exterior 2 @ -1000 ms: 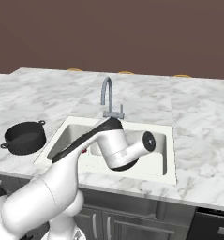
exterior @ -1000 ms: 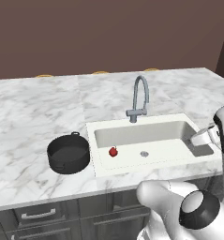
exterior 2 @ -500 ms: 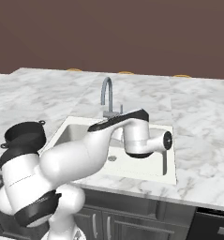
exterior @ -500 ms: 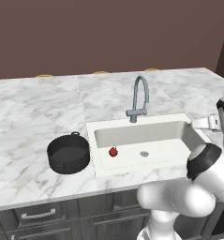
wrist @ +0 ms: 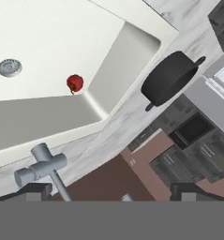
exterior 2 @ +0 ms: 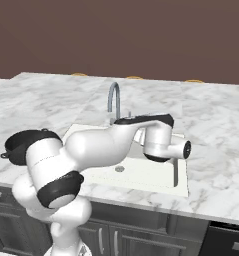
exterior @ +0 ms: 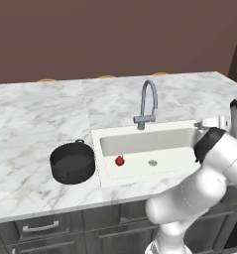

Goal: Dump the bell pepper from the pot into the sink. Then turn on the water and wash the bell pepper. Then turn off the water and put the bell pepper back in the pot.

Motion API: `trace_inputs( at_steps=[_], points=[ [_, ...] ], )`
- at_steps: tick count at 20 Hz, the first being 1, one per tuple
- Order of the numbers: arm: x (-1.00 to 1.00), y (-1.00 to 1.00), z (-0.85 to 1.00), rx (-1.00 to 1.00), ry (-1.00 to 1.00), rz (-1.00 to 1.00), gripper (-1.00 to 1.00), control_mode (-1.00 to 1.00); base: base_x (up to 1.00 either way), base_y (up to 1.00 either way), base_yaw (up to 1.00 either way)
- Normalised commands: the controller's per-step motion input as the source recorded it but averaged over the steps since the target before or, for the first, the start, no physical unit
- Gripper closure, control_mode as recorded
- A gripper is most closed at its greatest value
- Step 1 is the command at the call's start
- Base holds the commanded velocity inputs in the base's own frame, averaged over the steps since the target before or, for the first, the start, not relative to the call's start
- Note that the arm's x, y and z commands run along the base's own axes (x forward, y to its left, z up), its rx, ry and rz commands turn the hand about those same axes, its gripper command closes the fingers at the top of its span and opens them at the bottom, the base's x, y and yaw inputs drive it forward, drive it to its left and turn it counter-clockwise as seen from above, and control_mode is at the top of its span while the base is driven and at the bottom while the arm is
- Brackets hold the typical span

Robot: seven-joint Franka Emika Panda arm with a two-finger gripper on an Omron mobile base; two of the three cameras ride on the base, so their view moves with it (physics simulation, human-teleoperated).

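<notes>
A robot arm reaches over a kitchen sink [exterior: 140, 136] with its end effector [wrist: 108, 190] spread wide and holding nothing, poised above the basin's far side near the faucet [wrist: 43, 168], whose base and handle sit just ahead of the fingertips in the hand view. The single bell pepper [exterior: 119, 160] lies on the sink floor, well beyond the end effector toward the basin's corner nearest the pot [exterior: 72, 162], and apart from the drain [exterior: 152, 162]. The pot stands upright and empty on the marble worktop [exterior: 35, 119], farther off again past the sink's edge.

The dumping step looks done; turning on the water appears to be next. The risk from here is a mis-aimed push: the faucet handle is small, and a hand arriving off-line could slide past it or knock the spout aside without starting the flow. Running water could also roll the light pepper across the smooth basin, making the later pickup harder. Wide fingers may straddle such a small pepper and close on nothing.

Count: one bell pepper, one pot, one sink, one faucet, one drain, one arm.
</notes>
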Motion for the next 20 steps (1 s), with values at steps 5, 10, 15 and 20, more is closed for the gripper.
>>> trace_inputs(
  at_steps=[5,10,15,20],
  points=[
    [0.35,0.00,0.00,0.04,0.00,-0.09,-1.00,-1.00,0.00,0.00,0.00],
    [0.35,0.10,0.00,0.00,-0.01,-0.10,-1.00,-1.00,0.00,0.00,0.00],
    [0.40,0.18,0.00,0.00,-0.02,-0.09,-1.00,-1.00,0.00,0.00,0.00],
    [0.38,0.25,0.00,0.00,0.00,-0.06,-1.00,-1.00,0.00,0.00,0.00]
  ],
)
